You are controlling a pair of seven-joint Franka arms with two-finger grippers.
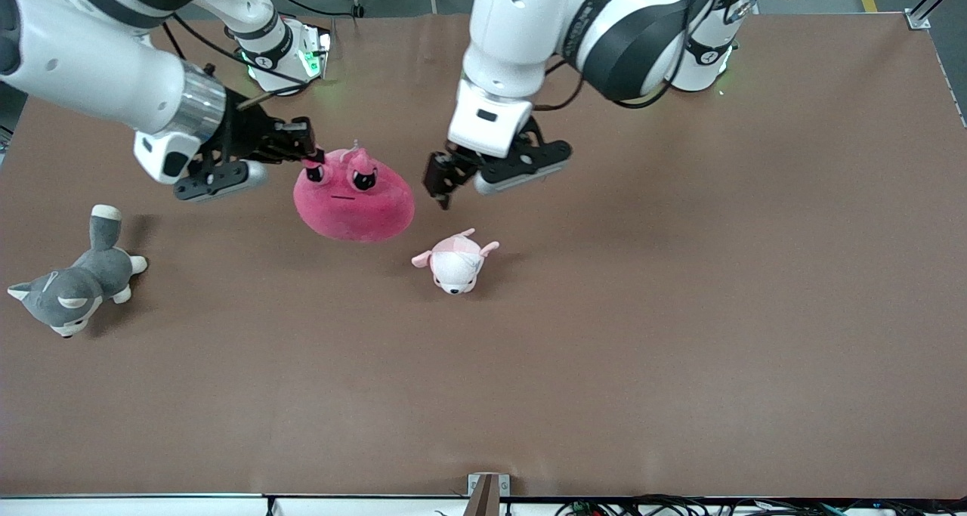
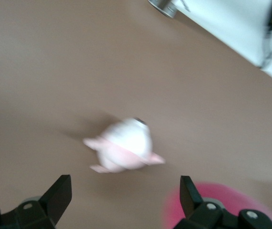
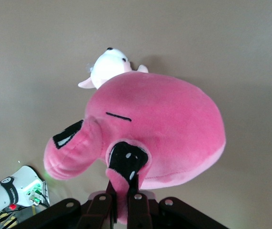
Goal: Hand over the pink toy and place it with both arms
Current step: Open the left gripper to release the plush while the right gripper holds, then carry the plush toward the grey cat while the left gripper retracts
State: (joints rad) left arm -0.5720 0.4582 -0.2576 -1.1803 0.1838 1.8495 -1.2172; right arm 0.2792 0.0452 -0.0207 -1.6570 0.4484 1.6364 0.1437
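Observation:
The pink toy [image 1: 353, 199], a round hot-pink plush with black angry eyes, hangs in the air above the table. My right gripper [image 1: 313, 153] is shut on one of its small flaps at the top; in the right wrist view the flap [image 3: 123, 198] is pinched between the fingers and the pink toy [image 3: 164, 129] hangs below. My left gripper [image 1: 444, 183] is open and empty, in the air beside the pink toy toward the left arm's end, above the small white-and-pink plush. An edge of the pink toy [image 2: 221, 200] shows in the left wrist view.
A small white-and-pale-pink plush animal [image 1: 455, 263] lies on the brown table [image 1: 680, 312], nearer the front camera than the pink toy; it also shows in the left wrist view [image 2: 125, 151]. A grey-and-white plush dog [image 1: 75, 282] lies at the right arm's end.

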